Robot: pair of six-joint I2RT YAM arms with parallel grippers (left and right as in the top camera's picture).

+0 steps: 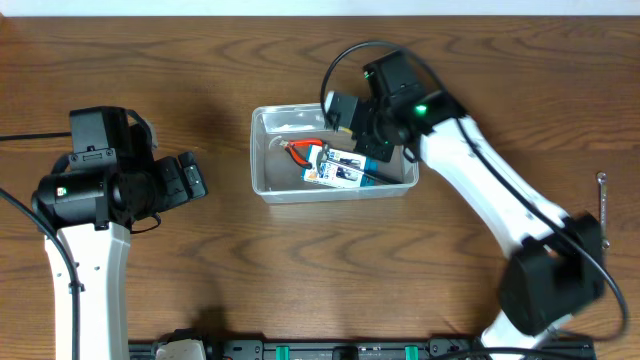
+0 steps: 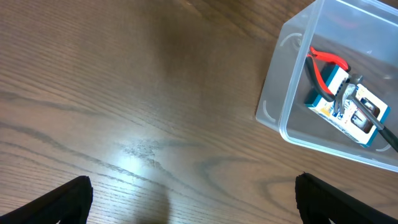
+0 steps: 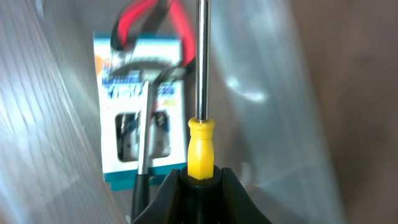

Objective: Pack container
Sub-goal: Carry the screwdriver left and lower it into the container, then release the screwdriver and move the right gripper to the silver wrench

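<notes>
The clear plastic container (image 1: 262,150) stands at the table's middle; it also shows in the left wrist view (image 2: 277,99) and the right wrist view (image 3: 298,93). Inside lie a blue-and-white box (image 1: 340,170) (image 2: 348,109) (image 3: 134,106), red-handled pliers (image 1: 298,147) (image 2: 323,62) (image 3: 146,12) and a black-handled tool (image 3: 143,168). My right gripper (image 1: 375,140) (image 3: 200,177) is shut on a yellow-handled screwdriver (image 3: 200,146), its shaft pointing into the container. My left gripper (image 1: 190,180) (image 2: 193,199) is open and empty over bare wood left of the container.
A thin metal tool (image 1: 602,195) lies near the table's right edge. The right arm reaches across the table's right half. The table's far edge runs along the top of the overhead view.
</notes>
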